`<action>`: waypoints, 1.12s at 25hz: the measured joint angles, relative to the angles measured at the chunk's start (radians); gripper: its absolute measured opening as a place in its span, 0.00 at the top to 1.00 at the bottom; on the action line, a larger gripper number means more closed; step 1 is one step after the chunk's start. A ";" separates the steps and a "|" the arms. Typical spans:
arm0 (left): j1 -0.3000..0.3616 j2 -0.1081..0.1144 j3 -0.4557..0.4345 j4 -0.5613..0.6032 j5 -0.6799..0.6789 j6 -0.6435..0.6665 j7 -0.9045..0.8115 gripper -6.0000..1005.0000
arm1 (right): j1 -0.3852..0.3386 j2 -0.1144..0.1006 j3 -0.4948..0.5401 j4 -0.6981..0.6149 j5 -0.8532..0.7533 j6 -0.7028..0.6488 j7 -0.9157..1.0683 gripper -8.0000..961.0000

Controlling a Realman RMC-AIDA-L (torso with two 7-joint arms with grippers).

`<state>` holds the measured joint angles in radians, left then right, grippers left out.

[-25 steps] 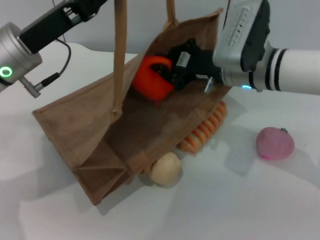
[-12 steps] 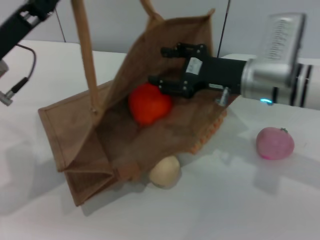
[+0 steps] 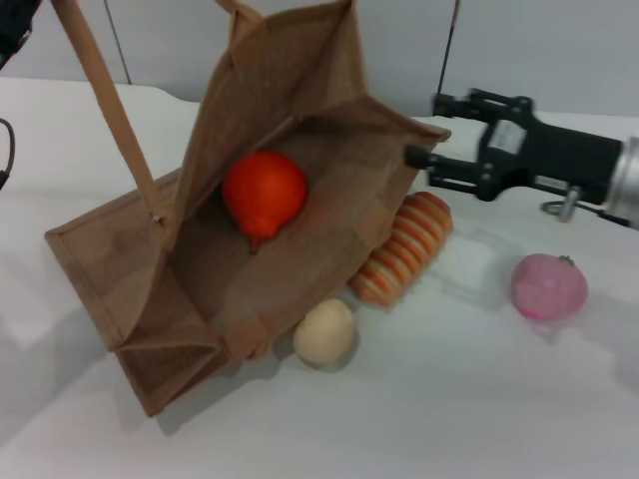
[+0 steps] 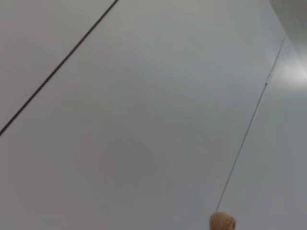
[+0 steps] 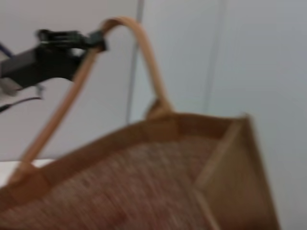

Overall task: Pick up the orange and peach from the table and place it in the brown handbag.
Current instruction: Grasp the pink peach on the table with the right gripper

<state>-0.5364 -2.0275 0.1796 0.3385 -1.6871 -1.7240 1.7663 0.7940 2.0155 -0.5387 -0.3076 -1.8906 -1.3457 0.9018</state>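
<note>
The right pincer (image 3: 421,140), now empty with fingers spread wide, has pulled back to the upper right, leaving the orange (image 3: 263,192) inside the brown handbag (image 3: 300,269), while the peach (image 3: 548,285) waits on the surface (image 3: 479,399) at right; the left pincer (image 5: 72,40) holds the handbag strap (image 5: 139,48) up.

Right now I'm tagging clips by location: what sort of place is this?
Probably a lab or test room rather than a home: a bare white table against plain grey wall panels, with toy-like fruit such as the peach and orange laid out around a brown handbag.
</note>
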 joint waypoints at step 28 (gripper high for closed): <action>0.001 0.006 0.008 -0.003 0.010 0.039 -0.001 0.82 | -0.072 -0.038 -0.001 -0.215 -0.591 0.052 0.601 0.23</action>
<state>-0.5349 -2.0216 0.1876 0.3358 -1.6766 -1.6849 1.7656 0.7220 1.9771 -0.5397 -0.5228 -2.4814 -1.2940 1.5029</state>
